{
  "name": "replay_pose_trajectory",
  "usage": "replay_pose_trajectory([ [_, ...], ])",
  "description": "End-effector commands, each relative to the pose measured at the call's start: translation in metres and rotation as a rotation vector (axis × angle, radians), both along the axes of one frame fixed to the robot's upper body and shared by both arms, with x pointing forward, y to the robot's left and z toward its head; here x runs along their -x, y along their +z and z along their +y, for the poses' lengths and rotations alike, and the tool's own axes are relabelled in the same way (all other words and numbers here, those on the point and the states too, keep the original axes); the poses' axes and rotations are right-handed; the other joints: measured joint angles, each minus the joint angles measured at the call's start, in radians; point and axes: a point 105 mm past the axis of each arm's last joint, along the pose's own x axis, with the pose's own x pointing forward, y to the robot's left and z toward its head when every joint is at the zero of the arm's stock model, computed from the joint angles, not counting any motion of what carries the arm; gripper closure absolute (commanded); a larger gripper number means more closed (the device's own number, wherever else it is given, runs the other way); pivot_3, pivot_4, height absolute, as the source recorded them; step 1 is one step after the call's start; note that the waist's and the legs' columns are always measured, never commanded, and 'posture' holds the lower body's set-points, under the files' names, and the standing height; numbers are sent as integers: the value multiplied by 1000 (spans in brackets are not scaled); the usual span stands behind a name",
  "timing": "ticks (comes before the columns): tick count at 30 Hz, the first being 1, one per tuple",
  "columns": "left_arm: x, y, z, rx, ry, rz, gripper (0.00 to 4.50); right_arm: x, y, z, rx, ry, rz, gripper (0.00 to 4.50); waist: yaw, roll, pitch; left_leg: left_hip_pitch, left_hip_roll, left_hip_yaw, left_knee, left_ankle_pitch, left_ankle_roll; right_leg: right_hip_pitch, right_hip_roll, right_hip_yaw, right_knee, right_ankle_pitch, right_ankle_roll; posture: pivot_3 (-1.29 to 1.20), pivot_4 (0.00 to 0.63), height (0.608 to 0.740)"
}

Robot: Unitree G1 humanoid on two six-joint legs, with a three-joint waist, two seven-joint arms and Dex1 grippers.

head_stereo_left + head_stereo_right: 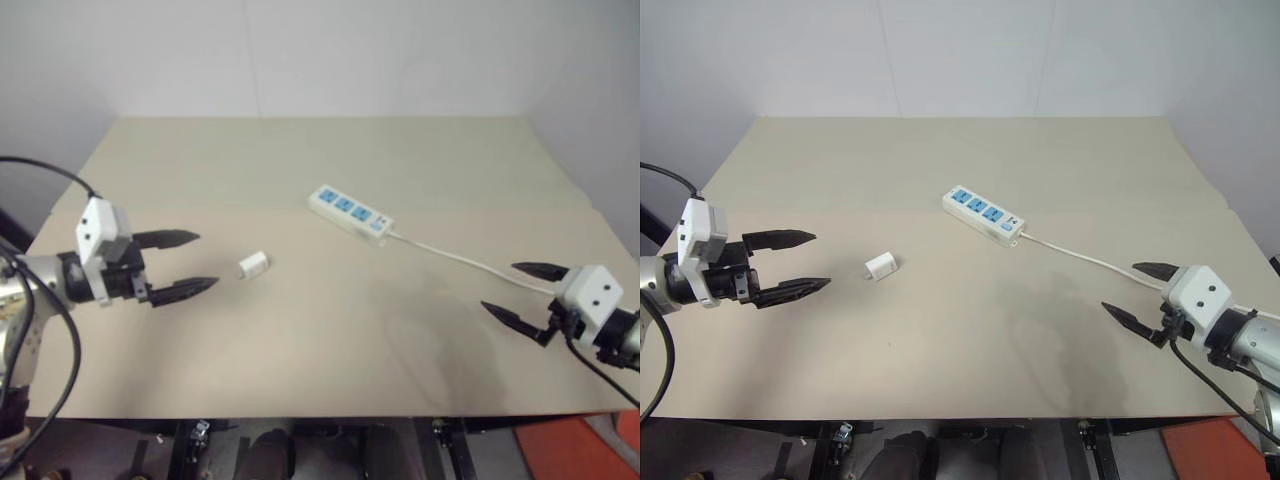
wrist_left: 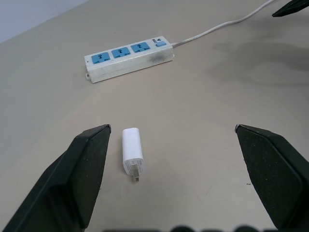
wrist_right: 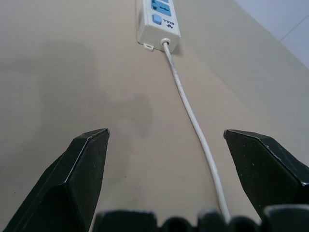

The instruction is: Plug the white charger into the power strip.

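L pincer, two black tapered fingers on a white boxy housing, was spread wide and held nothing; it hung above the flat beige bench at the L edge, tips pointing toward the bench centre. R pincer, same build, was also fully spread and empty, at the R edge with tips pointing in toward the centre, touching nothing. In the R wrist view its fingers straddled the thin white cord w/o contact.

The small white boxy plug charger lay on its side on the bench, just past the L pincer's tips, at approx 3 o'clock from them. In the L wrist view the charger sat between the two spread fingers, nearer one of them, apart from both, metal prongs at the end toward the camera. Smooth, rounded corners, unplugged.

The long narrow white plastic power strip w/ three blue socket faces plus a small blue switch at the cord end lay flat near bench centre, at approx 2 o'clock from the charger and well apart from it. It lay on a diagonal, far-L to near-R. All sockets were free. Its cord left the near-R end and ran at approx 4 o'clock across the bench to the R pincer.
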Motion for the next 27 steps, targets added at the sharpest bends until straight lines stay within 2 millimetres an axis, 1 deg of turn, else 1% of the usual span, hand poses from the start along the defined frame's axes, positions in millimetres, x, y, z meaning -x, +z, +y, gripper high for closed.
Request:
replay_pose_trajectory([
  [1,3,7,-2,-6,-14,-40,0,1,7,-1,14,-1,-32,35,0,0,0,0,0,0,0,0,0,0,0,0,0,0,0,0,150,740],
  [7,3,7,-2,-5,-13,-40,0,-2,5,-2,29,-16,-26,35,0,0,0,0,0,0,0,0,0,0,0,0,0,0,0,0,150,740],
  [9,2,7,-2,-4,-11,-42,0,-4,6,-2,22,-23,-30,35,-1,0,0,0,0,0,0,0,0,0,0,0,0,0,0,0,150,740],
  [12,0,7,-5,6,-13,-47,0,-13,3,4,-11,-8,-13,35,-4,0,0,1,0,1,0,0,0,0,0,1,0,0,0,0,150,740],
  [15,-2,7,-10,19,-22,-49,0,-33,-2,10,-114,-9,27,35,-7,0,0,1,1,1,0,0,0,0,1,1,0,0,0,0,150,740],
  [20,-10,5,-21,14,-34,-52,0,-82,-7,20,-241,-32,87,35,-8,0,0,1,0,2,0,0,0,-1,1,2,0,2,-1,0,150,740],
  [25,-15,4,-33,25,-51,-66,0,-130,-12,33,-292,-77,121,35,-20,0,0,0,0,2,0,0,-1,-2,1,2,-1,2,-1,0,150,740],
  [27,-16,3,-35,25,-50,-67,0,-139,-14,38,-293,-79,129,35,-21,0,0,-1,0,2,0,1,-1,-3,1,2,-1,2,-1,0,150,740],
])
